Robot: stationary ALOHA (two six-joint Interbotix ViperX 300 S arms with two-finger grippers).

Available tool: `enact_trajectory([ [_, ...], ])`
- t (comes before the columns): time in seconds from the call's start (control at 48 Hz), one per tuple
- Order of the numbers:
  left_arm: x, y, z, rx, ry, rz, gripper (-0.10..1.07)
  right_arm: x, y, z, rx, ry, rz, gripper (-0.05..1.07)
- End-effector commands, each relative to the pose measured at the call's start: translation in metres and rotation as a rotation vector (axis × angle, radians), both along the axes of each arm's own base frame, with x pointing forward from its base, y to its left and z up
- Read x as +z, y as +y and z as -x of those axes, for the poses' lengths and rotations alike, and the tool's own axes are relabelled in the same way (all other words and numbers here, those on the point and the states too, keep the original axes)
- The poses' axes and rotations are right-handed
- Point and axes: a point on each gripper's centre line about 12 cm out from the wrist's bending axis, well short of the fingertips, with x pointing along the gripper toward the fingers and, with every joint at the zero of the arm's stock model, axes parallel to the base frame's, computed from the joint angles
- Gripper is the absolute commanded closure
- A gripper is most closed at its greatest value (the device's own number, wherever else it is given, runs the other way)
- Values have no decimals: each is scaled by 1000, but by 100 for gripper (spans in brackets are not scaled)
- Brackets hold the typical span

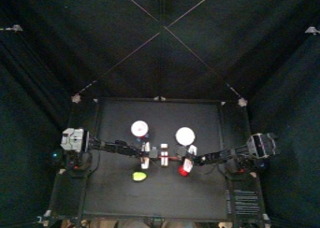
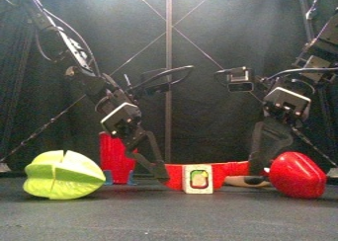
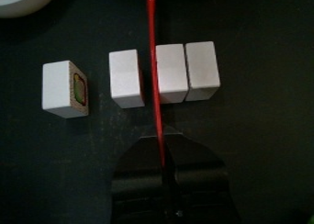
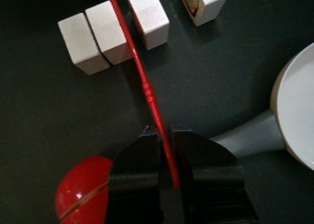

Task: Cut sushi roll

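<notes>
The left gripper (image 3: 163,173) pinched a red knife (image 3: 152,72) whose blade lay among the white sushi roll pieces (image 3: 171,73), one piece (image 3: 65,86) apart. The right gripper (image 4: 172,177) also clamped the same red knife beside them, near a red tomato-like toy (image 4: 84,189) and a white pan (image 4: 298,99), cut off.

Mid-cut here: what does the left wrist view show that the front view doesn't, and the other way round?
Of the two, only the left wrist view shows the roll as four white pieces: one apart, three close together, the red blade lying across them. Of the two, only the front view shows the green fruit, the red fruit and both arms. Both show the end piece's green-and-red filling and the red blade.
</notes>
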Motion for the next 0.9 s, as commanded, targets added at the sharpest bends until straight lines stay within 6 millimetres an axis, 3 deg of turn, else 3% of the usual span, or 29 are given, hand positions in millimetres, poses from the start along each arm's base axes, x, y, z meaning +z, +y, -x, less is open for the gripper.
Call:
enact_trajectory([
  [0.0, 19, -20, -13, -48, -54, -1, 77, 18, -1, -13, -18, -64, -7, 75],
  [0.438, 25, -23, -12, -52, -52, -6, 77, 25, -1, -15, -14, -87, 0, 75],
  [0.875, 52, -23, -5, -52, -119, -1, 78, 61, -3, -10, -4, -197, 30, 75],
])
